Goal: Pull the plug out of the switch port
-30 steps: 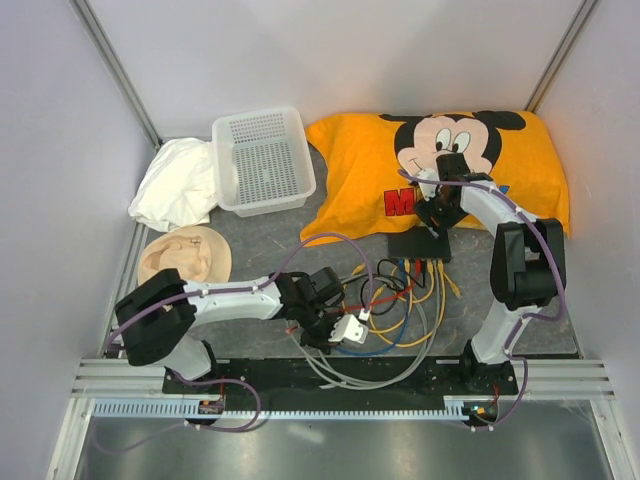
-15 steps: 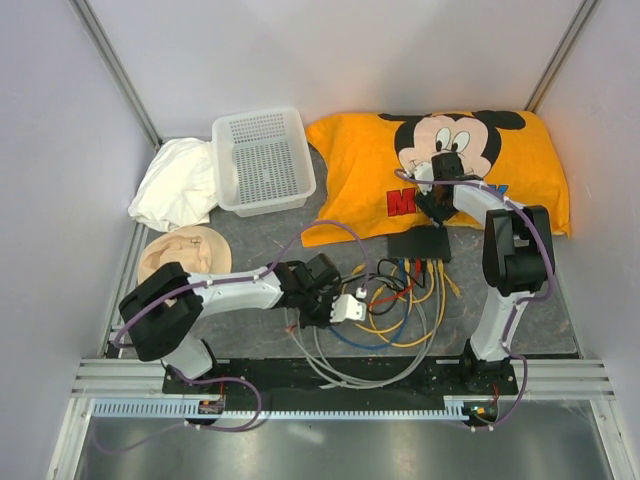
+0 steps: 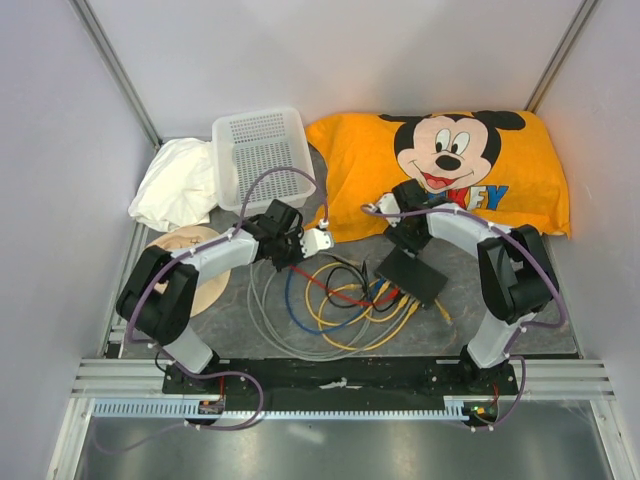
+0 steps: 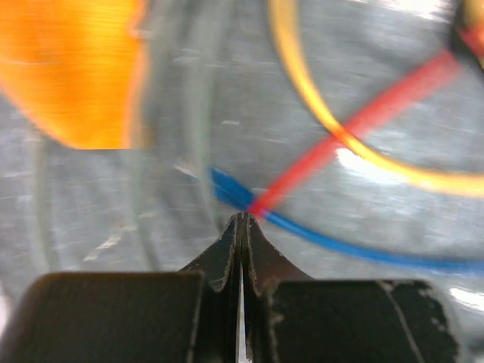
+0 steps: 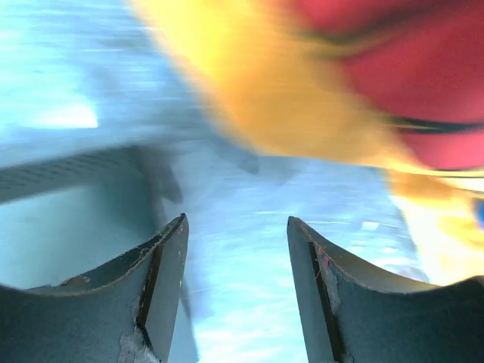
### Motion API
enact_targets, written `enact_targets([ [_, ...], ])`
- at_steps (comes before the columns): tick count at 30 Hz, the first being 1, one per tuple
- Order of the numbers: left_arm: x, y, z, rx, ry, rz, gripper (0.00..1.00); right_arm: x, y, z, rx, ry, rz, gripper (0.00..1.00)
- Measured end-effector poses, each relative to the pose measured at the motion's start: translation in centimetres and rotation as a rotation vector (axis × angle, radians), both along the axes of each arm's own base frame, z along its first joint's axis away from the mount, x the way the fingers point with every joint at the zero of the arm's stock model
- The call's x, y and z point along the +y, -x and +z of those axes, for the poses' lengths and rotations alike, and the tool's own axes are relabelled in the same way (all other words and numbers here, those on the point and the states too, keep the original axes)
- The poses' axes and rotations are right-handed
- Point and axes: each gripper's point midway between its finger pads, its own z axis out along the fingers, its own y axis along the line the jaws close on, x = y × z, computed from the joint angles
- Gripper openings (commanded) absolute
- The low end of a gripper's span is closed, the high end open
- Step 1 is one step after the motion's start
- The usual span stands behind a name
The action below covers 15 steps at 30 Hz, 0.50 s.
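**Switch port** [image 3: 398, 289]: one socket in the near-left edge of the black box [image 3: 414, 276]. Which socket cannot be told. The box lies flat and skewed on the grey bench [image 3: 470, 305].

**Plug** [image 3: 388, 293]: at that same edge, where red and yellow leads meet the box. It is too small to single out.

**Cables** [image 3: 330, 308]: yellow, red, blue, black and grey loops, spread over the bench to the left of the box.

**Right gripper** [image 3: 405, 236]: at the far corner of the box, just beside it. Whether it touches the box cannot be told. Its fingers [image 5: 162, 265] stand well apart with nothing between them. The wrist view is blurred.

**Left gripper** [image 3: 298, 248]: well left of the box, at the far side of the cable loops. Its fingers [image 4: 227, 257] are pressed together. A blue cable [image 4: 363, 246] and a red cable [image 4: 363, 125] cross just past the tips. Whether anything thin is pinched cannot be told.

**Orange Mickey Mouse cloth** [image 3: 350, 170]: behind the box, its near edge close to the right gripper.

**White slotted basket** [image 3: 262, 160]: behind the box and well to its left.

**White cloth** [image 3: 178, 185]: further left of the box, touching the basket's left side.

**Tan round item** [image 3: 205, 275]: far left of the box, partly under the left arm.
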Motion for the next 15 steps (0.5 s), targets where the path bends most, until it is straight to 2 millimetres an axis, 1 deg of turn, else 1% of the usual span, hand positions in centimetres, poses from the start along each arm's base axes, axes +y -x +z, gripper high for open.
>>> enact_targets([
  [3,0.7,-2.6,0.7,-0.025,0.008,0.042,0.02,3.1,2.6,0.2,0.058,-0.041,0.041,0.64],
  [5,1.3,-4.1,1.5,-0.049,0.016,0.072,0.02,4.6,4.0,0.2,0.094,-0.066,0.06,0.66],
  [9,2.6,-6.5,3.5,-0.099,0.025,0.129,0.01,6.7,6.5,0.1,0.171,-0.105,0.072,0.67],
  [10,2.9,-6.8,4.1,-0.107,0.027,0.139,0.02,7.0,6.8,0.2,0.184,-0.115,0.067,0.67],
  [12,3.2,-6.9,5.6,-0.124,0.036,0.151,0.01,7.2,6.7,0.6,0.185,-0.123,0.051,0.68],
  [13,3.3,-6.7,6.7,-0.13,0.044,0.158,0.05,7.2,6.5,0.9,0.182,-0.127,0.046,0.68],
  [15,3.2,-6.3,9.2,-0.147,0.077,0.173,0.19,7.4,6.0,1.7,0.168,-0.143,0.043,0.7],
])
